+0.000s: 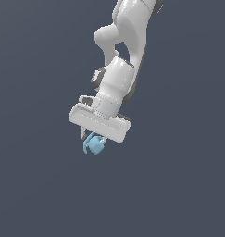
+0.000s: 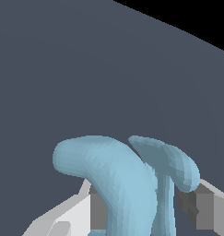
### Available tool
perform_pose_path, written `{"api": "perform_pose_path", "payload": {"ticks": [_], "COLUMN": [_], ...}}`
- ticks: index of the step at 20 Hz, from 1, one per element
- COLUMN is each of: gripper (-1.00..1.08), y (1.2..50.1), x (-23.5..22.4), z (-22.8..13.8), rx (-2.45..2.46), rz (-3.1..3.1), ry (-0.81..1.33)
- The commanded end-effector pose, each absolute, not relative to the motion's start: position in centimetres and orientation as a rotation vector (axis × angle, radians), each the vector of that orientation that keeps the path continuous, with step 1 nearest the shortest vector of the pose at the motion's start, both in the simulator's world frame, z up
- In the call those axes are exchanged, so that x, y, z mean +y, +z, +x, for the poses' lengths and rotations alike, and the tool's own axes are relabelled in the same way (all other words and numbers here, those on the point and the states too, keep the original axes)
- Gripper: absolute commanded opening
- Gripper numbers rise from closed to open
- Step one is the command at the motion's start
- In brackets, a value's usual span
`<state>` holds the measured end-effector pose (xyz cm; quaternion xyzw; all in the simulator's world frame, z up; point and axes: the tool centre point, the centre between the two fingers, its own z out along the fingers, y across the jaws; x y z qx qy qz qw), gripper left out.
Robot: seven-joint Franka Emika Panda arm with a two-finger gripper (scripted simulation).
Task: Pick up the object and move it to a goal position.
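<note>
The white arm [image 1: 125,51] is reaching down from the top of the exterior view, tilted toward that view's left, and its gripper [image 1: 92,140] is clamping the light-blue object [image 1: 92,144] between its fingers. The object is hanging just below the gripper's broad white body, partly tucked under it, with its rounded lump and a small curved loop showing below the palm edge. It is narrower than the gripper body above it.

In the wrist view the object [image 2: 125,184] is filling the lower middle of the picture, its two curved arms bending outward past the fingers [image 2: 98,209]. The grey pads are pressing against it on both sides, one finger on each flank, touching the blue surface.

No container is showing in either view. Around the gripper and the object, only the plain dark grey-blue ground [image 1: 35,185] is appearing, with open room on every side in the exterior view. Whether the object is touching that ground or hanging clear of it cannot be told. In the wrist view the ground [image 2: 85,69] is ending at a curved edge, beyond which the picture is black.
</note>
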<state>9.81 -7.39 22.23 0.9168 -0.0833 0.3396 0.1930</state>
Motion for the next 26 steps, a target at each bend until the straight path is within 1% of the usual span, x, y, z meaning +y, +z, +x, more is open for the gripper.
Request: {"api": "perform_pose_path", "payload": {"ticks": [1,15,26], "gripper": [-1.0,-1.0,-1.0], "y": [23.6,32.8,40.5], "x": [-7.4,-6.8,-5.9], "z": [10.3,12.2,11.9], "rx": [-0.26,-0.425,-0.565], "rz": [2.531,2.239,1.953], "ry": [0.998,1.257,1.439]}}
